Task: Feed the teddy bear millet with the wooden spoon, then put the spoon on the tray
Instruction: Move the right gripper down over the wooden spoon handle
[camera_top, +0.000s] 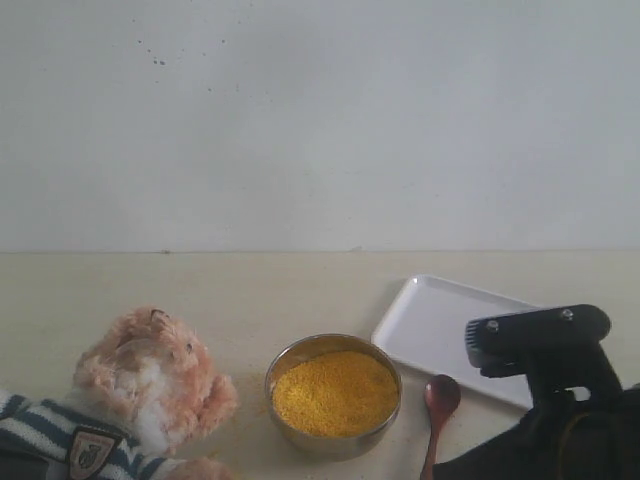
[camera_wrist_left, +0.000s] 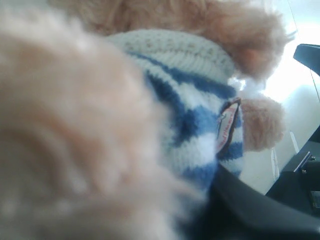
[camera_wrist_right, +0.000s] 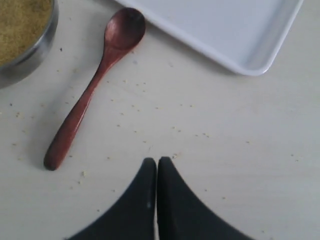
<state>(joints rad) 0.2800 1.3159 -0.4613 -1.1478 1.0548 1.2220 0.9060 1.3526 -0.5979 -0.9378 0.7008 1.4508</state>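
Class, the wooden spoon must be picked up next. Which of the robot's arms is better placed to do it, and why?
Right. The right gripper, shut, hovers beside the wooden spoon lying on the table; the left arm seems occupied holding the teddy bear.

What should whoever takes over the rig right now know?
Grippers: right gripper shut, empty, above the table by the wooden spoon; left gripper against the teddy bear, grip unclear.
Spoon lies on the table between the millet in its metal bowl and the tray.
Done: nothing shows.
Left: grasp spoon, scoop, feed bear, spoon onto tray.
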